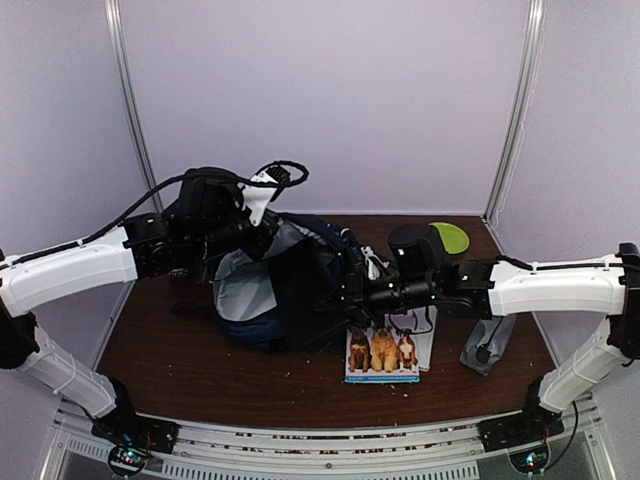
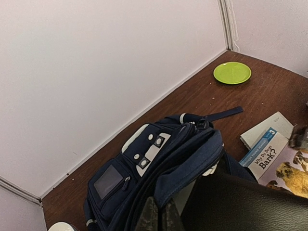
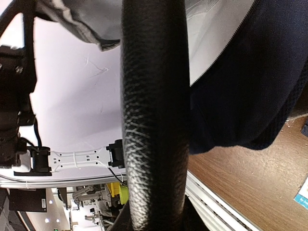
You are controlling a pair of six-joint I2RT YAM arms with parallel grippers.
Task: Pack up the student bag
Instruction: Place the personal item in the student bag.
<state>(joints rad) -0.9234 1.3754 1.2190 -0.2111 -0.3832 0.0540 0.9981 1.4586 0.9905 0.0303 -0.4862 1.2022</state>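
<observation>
The student bag (image 1: 250, 310) lies in the middle of the table, navy blue with a light grey lining (image 1: 240, 285). Its white patch with buckles (image 2: 144, 151) faces the back wall. My left gripper (image 1: 262, 236) is shut on the bag's upper rim (image 2: 192, 166) and holds the mouth up. The dark fingers (image 2: 149, 216) pinch that fabric at the bottom of the left wrist view. My right gripper (image 1: 352, 290) is shut on a black, leather-textured flat case (image 1: 308, 290). The case stands edge-on (image 3: 154, 120) at the bag's mouth, partly inside it.
A picture book with dogs on its cover (image 1: 383, 350) lies to the right of the bag, near its front, with another book (image 2: 267, 132) under it. A small grey zip pouch (image 1: 487, 345) lies at the right. A green plate (image 1: 450, 237) sits in the back right corner. White walls close the back and sides.
</observation>
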